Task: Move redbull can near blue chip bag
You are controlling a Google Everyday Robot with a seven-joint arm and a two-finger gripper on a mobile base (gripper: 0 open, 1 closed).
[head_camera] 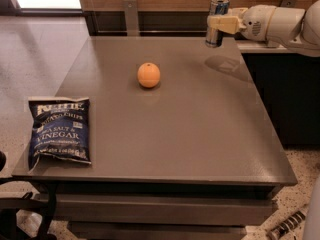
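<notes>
The redbull can (217, 34) is a slim silver and blue can, held upright in the air above the table's far right corner. My gripper (220, 24) reaches in from the right and is shut on the can around its middle. The blue chip bag (59, 129) lies flat at the table's near left edge, far from the can. The can casts a shadow on the table below it.
An orange (149, 75) sits on the grey table (190, 134) between the can and the bag, toward the far side. A wooden wall and a metal bracket (131, 14) stand behind the table. Dark cabinetry is to the right.
</notes>
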